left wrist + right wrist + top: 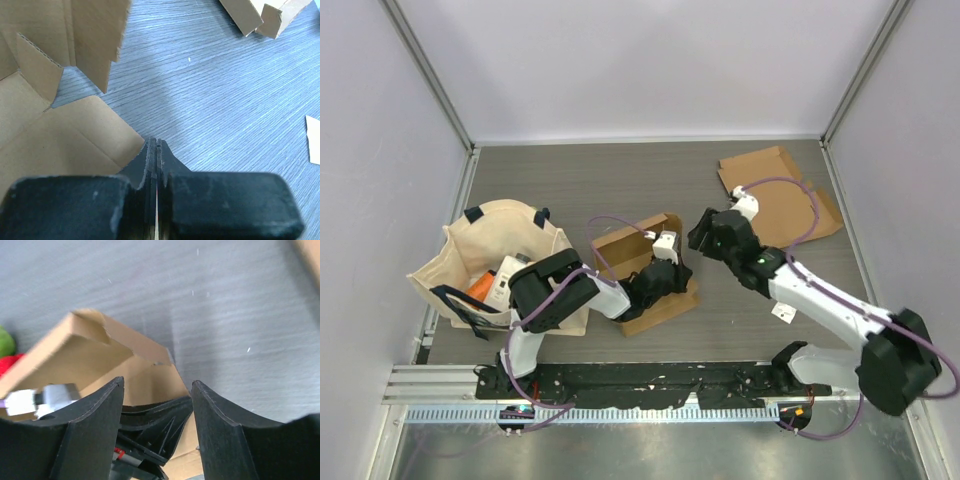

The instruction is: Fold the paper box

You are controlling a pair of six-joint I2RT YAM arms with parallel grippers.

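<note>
Sitting near the middle of the grey wooden table (570, 180) is the brown cardboard box (620, 250). It is not folded up yet. Some of its flaps stand up and one lies flat.

The left gripper (672, 272) has its arm reaching over the box from the left side. In the left wrist view its two black fingers (150, 160) are pressed tight together, right at the edge of the flat flap. I think it is there to hold the box down so it does not slide. I cannot tell if a thin bit of flap is pinched between the fingers.

The right gripper (705, 232) hangs just beside the right side of the box. Its jaws are wide apart and there is nothing between them. In the right wrist view the box and the other arm's fingers show through the gap. It looks ready to push or grab a flap, so the folding seems to be partway done.

A flat brown cardboard sheet (785, 195) lies well apart at the back right, out of the way. A cream cloth bag (495, 235) sits on the left of the table, close to the left arm.
</note>
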